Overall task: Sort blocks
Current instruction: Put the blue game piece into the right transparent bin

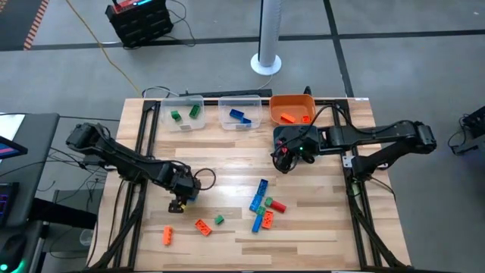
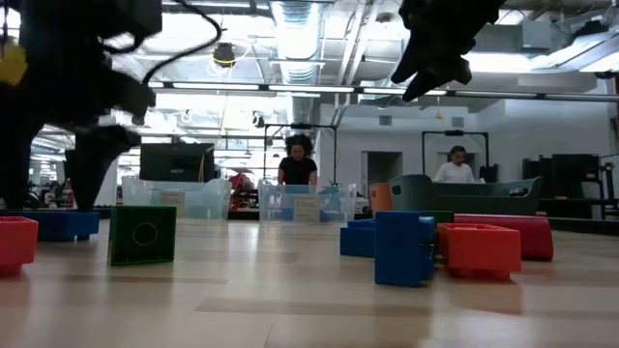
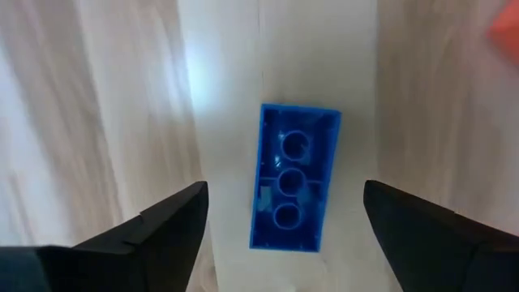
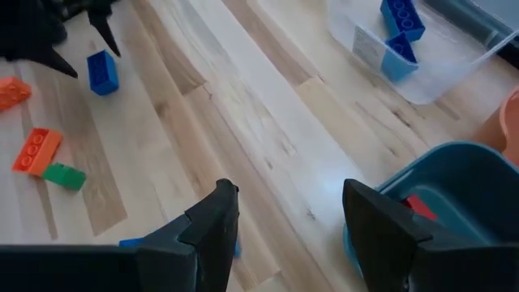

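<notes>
Left gripper (image 3: 284,235) hovers over a blue block (image 3: 293,187) on the bench (image 1: 318,227), jaws wide. Right gripper (image 4: 288,219) near the teal bin (image 4: 454,174), jaws part open, empty.

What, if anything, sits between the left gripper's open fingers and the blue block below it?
Nothing visible. In the left wrist view the blue block lies alone on bare wood, underside up, between the open fingers of the left gripper. The nearest other blocks are off to the side.
</notes>
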Robot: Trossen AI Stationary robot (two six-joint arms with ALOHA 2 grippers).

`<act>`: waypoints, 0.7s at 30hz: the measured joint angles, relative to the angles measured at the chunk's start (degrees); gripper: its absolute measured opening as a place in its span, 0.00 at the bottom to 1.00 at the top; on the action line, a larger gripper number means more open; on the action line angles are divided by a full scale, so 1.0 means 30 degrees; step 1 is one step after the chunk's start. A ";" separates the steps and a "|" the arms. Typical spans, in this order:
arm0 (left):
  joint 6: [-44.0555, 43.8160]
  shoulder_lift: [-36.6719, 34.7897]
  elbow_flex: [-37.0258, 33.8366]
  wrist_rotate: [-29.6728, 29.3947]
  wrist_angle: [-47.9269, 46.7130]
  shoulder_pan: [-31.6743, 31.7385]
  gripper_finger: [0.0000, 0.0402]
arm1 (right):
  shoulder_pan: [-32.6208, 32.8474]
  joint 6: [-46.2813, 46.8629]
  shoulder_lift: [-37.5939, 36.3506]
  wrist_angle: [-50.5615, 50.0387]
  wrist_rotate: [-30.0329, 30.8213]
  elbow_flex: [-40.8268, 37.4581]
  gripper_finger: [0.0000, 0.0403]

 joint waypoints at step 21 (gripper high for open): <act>0.0444 0.2089 0.0589 -0.0109 -0.0563 0.1046 0.32 | -0.0044 0.0250 0.0000 -0.0405 0.0087 0.0000 0.56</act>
